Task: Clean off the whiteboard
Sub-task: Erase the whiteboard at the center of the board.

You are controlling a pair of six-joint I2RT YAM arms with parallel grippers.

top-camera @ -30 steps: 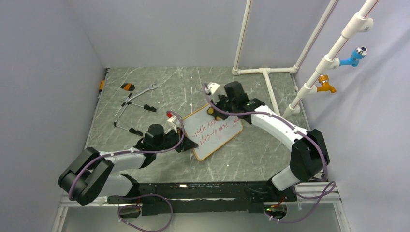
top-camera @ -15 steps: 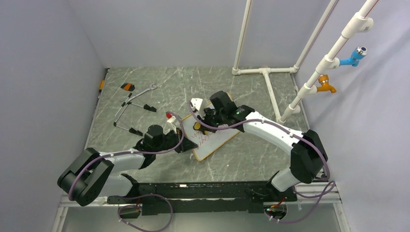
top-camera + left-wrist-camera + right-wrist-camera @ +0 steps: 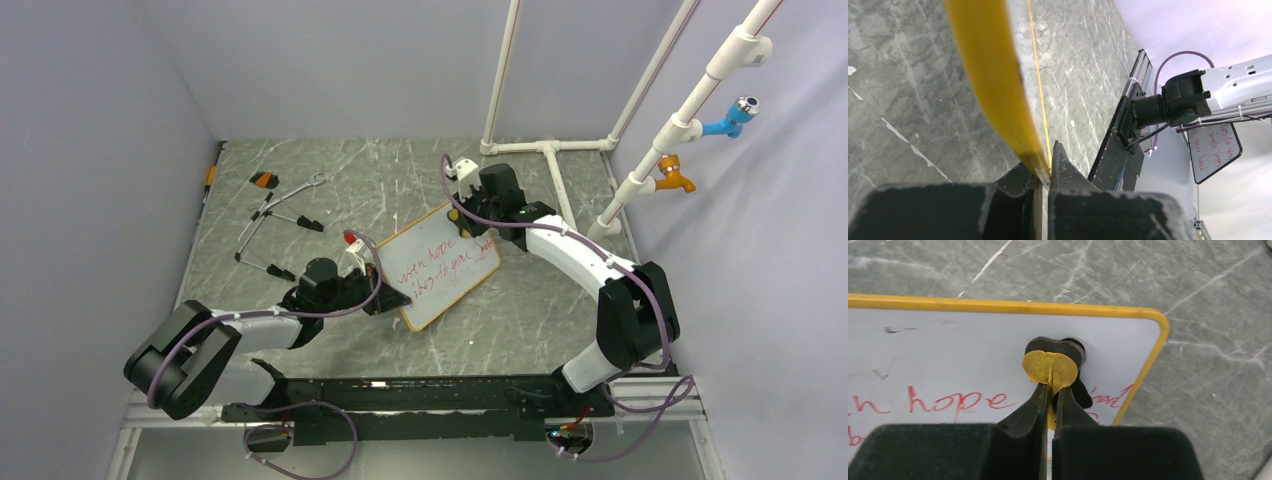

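The whiteboard (image 3: 440, 270) lies tilted on the grey table, with a tan-orange frame and red handwriting on it. My left gripper (image 3: 385, 300) is shut on its near-left edge; in the left wrist view the yellow frame (image 3: 993, 75) runs between the jaws of the left gripper (image 3: 1045, 170). My right gripper (image 3: 468, 222) is shut on a yellow eraser with a black pad (image 3: 1052, 364). The right gripper (image 3: 1050, 395) presses the eraser onto the board (image 3: 963, 350) near its far-right corner. Red words show left of and below the eraser.
A wrench, thin jointed rods with black ends and a small orange-and-black piece (image 3: 263, 180) lie at the back left. A red cable plug sits by the left gripper. A white pipe frame (image 3: 548, 150) stands at the back right, with blue (image 3: 735, 115) and orange (image 3: 675, 175) taps on the right.
My right gripper swept the eraser left across the board, then back right to the far-right corner. The left gripper kept its hold on the frame.
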